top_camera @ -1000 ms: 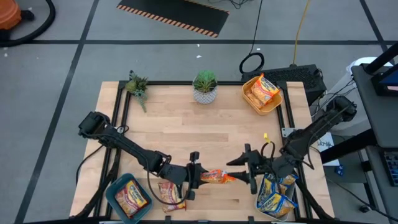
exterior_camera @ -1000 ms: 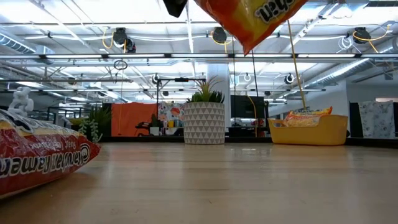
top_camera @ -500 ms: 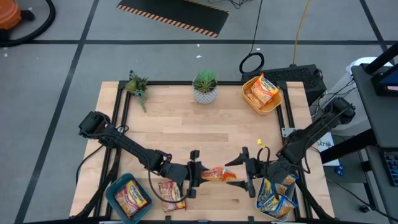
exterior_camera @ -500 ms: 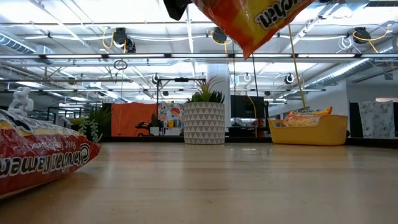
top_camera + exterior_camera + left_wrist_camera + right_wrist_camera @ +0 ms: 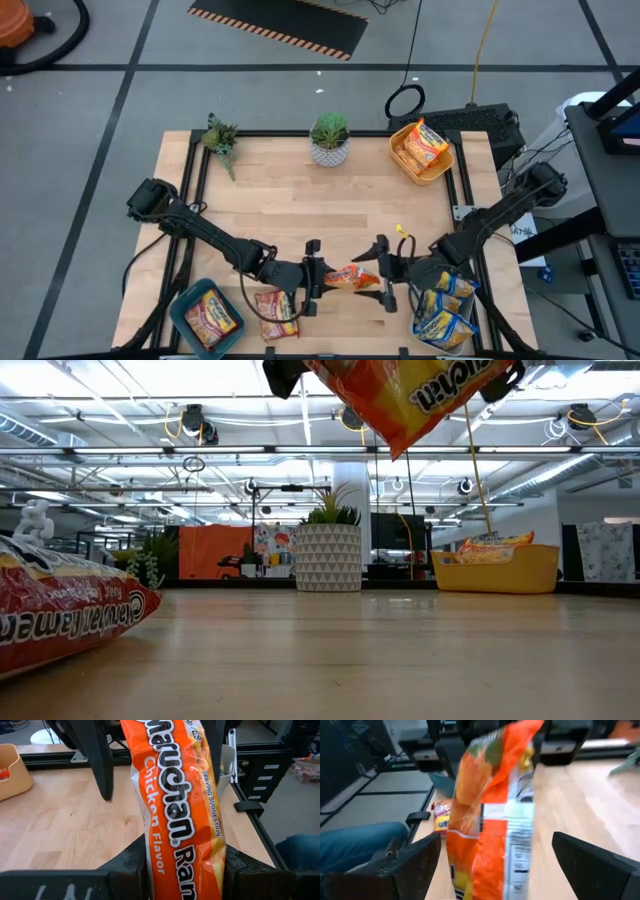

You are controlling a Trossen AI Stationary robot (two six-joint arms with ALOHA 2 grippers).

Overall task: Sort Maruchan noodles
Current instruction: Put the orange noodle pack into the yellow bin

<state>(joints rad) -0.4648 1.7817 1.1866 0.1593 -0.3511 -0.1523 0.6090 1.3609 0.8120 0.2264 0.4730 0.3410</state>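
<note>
— While the left gripper (image 5: pixel 318 280) pinches an orange packet (image 5: pixel 349 279) above the table's (image 5: pixel 300 190) front half, what do we see opposite?

— We see the right gripper (image 5: pixel 384 282), jaws spread wide, straddling the packet's far end, gripping nothing.

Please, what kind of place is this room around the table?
Probably a robotics lab or workshop in a large industrial hall: a bare ceiling with pipes and hanging lights, a grey floor with hazard-striped tape, and cables beside the wooden table.
</note>
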